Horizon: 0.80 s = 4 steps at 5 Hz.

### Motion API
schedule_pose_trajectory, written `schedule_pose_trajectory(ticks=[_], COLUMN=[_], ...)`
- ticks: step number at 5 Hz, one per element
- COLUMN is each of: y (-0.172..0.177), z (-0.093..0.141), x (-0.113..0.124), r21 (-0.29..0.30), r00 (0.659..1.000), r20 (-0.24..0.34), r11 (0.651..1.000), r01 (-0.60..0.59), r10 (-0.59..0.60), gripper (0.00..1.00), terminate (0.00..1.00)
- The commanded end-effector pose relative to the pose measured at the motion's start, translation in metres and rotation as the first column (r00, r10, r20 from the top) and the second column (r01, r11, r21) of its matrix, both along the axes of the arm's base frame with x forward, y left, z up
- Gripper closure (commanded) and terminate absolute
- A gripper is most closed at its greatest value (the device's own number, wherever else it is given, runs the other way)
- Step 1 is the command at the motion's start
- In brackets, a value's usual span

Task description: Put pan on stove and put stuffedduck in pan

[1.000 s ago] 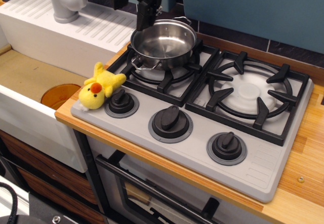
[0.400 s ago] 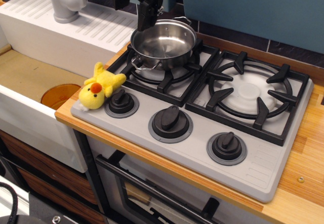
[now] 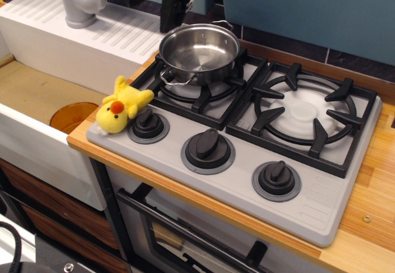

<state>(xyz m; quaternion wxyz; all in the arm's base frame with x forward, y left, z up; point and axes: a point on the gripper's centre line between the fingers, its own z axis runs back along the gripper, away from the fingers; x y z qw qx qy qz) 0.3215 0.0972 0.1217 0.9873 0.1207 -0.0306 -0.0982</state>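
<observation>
The pan (image 3: 199,52), a shiny steel pot with two loop handles, stands empty on the left burner grate of the grey stove (image 3: 247,162). The stuffedduck (image 3: 120,107), yellow with an orange beak, lies at the stove's front left corner, against the left knob (image 3: 148,125). My black gripper (image 3: 170,21) hangs behind the pan's far left rim, clear of it. It holds nothing and its jaws look slightly apart. Its upper part is cut off by the top edge of the frame.
The right burner grate (image 3: 305,115) is bare. Two more knobs (image 3: 208,148) (image 3: 276,178) line the stove's front. A white sink (image 3: 43,100) with an orange bowl in it and a grey faucet (image 3: 80,1) lies to the left. A wooden counter edge (image 3: 364,223) runs along the right.
My gripper has lifted off the pan's far rim and moved left and back. The pan stays on the left burner and the duck has not moved.
</observation>
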Motion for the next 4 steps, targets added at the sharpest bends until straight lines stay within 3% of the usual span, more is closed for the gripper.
schedule_pose_trajectory(ticks=[1, 4], y=[0.008, 0.008], z=[0.009, -0.014], x=[-0.024, -0.06], r21=[-0.04, -0.017], r00=[0.99, 0.977], r20=[0.139, 0.199], r11=[0.999, 0.997], r01=[-0.025, -0.069], r10=[0.03, 0.071], gripper=[0.0, 0.0], terminate=[0.0, 0.0])
